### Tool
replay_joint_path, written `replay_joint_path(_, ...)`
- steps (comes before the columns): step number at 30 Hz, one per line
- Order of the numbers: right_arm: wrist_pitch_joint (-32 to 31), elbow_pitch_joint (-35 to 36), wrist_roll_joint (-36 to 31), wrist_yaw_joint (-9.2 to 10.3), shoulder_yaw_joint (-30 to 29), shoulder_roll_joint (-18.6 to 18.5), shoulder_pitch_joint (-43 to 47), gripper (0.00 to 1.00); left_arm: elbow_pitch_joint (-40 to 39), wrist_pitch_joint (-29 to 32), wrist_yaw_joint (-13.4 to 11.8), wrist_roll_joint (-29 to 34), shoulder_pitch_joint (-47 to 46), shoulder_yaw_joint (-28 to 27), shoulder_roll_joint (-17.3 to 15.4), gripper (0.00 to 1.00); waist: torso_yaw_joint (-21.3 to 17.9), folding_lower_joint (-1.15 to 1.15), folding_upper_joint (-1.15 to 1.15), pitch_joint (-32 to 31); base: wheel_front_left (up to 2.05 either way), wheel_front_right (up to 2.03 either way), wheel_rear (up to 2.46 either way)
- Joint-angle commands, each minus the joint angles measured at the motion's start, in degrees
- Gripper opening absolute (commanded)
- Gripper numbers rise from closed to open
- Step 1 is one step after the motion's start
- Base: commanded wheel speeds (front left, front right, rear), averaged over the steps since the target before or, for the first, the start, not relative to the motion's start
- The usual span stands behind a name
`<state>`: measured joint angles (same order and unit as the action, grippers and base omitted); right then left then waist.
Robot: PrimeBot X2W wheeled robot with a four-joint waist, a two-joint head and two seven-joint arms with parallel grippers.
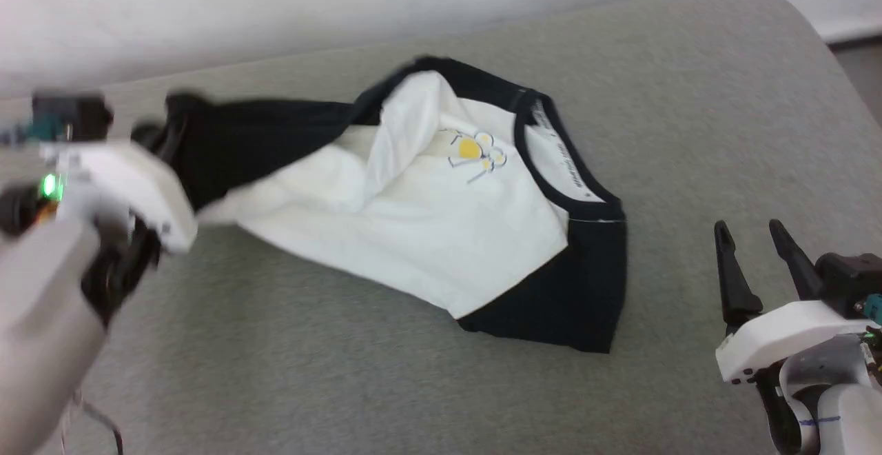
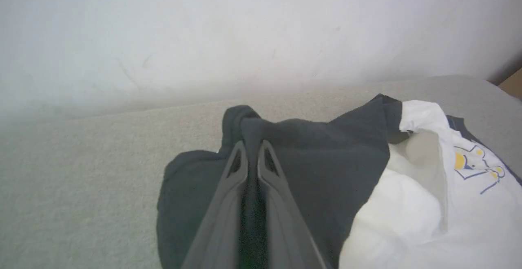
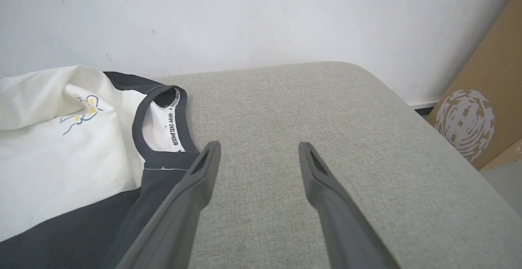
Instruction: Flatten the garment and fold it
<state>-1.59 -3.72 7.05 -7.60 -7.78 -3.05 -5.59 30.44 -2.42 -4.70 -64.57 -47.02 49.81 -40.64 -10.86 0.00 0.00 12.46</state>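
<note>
The garment point(image 1: 427, 227) lies crumpled on the grey cushion, its white body with a small yellow print facing up and the black neck trim point(image 1: 551, 165) toward the right. One black sleeve point(image 1: 255, 141) stretches left to my left gripper point(image 1: 148, 138), which is blurred. In the left wrist view that gripper point(image 2: 253, 148) is shut on the black sleeve point(image 2: 318, 155), fabric bunched over its tips. The other black sleeve point(image 1: 572, 289) lies flat at the garment's right. My right gripper point(image 1: 754, 231) stands open over bare cushion, just right of the garment point(image 3: 61, 151); its fingers point(image 3: 204, 171) hold nothing.
The grey cushion point(image 1: 689, 96) has a rounded far right corner and drops off at the right. A pale wall point(image 1: 275, 7) runs behind it. A brown cardboard panel point(image 3: 481, 110) leans beyond the cushion's right edge.
</note>
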Motion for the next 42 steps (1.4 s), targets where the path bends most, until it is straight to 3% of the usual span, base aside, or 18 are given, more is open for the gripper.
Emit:
replay_joint_path(1, -0.24, 0.33, -0.15, 0.11, -0.11, 0.17, 0.57, 1.0, -0.77, -0.67, -1.16, -0.55, 2.61, -0.26, -0.83, 0.0, 5.15, 0.0, 0.0, -4.18, 0.0, 0.0, 0.0)
replay_joint_path(8, -2.29, -0.21, -0.29, 0.11, 0.11, 0.17, 2.19, 1.0, -8.94, -2.26, -11.72, -6.01, 19.66, -1.0, -4.49, 0.0, 7.93, 0.0, 0.0, -5.17, 0.0, 0.0, 0.0)
replay_joint_path(11, -3.06, -0.74, -0.47, 0.11, -0.15, 0.17, 2.74, 1.0, -12.59, -2.93, -14.51, -6.8, 24.03, -0.37, -4.33, 0.0, 8.9, 0.0, 0.0, -5.51, 0.0, 0.0, 0.0)
replay_joint_path(12, -3.31, -0.89, -0.55, 0.11, -0.07, 0.17, 2.79, 1.0, -13.77, -3.93, -14.55, -6.36, 24.55, -0.23, -4.15, 0.79, 9.23, 0.0, 0.0, -5.63, 0.0, 0.0, 0.0)
replay_joint_path(13, -3.67, -1.05, -0.51, 0.11, 0.07, 0.17, 2.73, 1.0, -14.89, -5.48, -14.38, -5.74, 24.67, -0.35, -3.85, 1.0, 9.57, 0.0, 0.0, -5.82, 0.0, 0.0, 0.0)
replay_joint_path(17, -6.43, -0.91, -0.32, 0.11, 0.54, 0.17, 1.36, 1.0, -19.29, -11.6, -12.89, -0.61, 23.18, -2.12, -2.17, 1.0, 11.41, 0.0, 0.0, -6.51, 0.0, 0.0, 0.0)
replay_joint_path(19, -9.61, -1.04, -0.5, 0.11, 1.13, -0.1, 0.1, 1.0, -21.83, -12.43, -12.07, 4.81, 22.26, -3.47, -1.13, 1.0, 12.5, 0.0, 0.0, -6.58, 0.0, 0.0, 0.0)
replay_joint_path(26, -25.29, -7.44, 4.85, 0.11, 2.52, -4.63, -6.31, 1.0, -33.38, -12.56, -10.79, 25.78, 29.67, -16.61, 8.73, 1.0, 16.94, 0.0, 0.0, -5.27, 0.0, 0.0, 0.0)
replay_joint_path(32, -31.13, -16.76, 7.43, 0.11, 1.65, -8.0, -12.78, 1.0, -34.5, -12.56, -6.61, 32.14, 36.76, -21.88, 16.31, 1.0, 20.62, 0.0, 0.0, -3.5, 0.0, 0.0, 0.0)
replay_joint_path(41, -29.9, -28.98, 7.67, 0.11, 5.31, -10.11, -16.92, 1.0, -30.94, -12.57, -0.38, 37.25, 39.07, -26.83, 22.19, 1.0, 23.84, 0.0, 0.0, -1.93, 0.0, 0.0, 0.0)
replay_joint_path(42, -29.28, -29.59, 8.33, 0.11, 6.3, -10.28, -17.05, 0.15, -30.6, -12.57, 0.11, 37.62, 39.25, -27.37, 22.66, 1.0, 23.93, 0.0, 0.0, -1.89, 0.0, 0.0, 0.0)
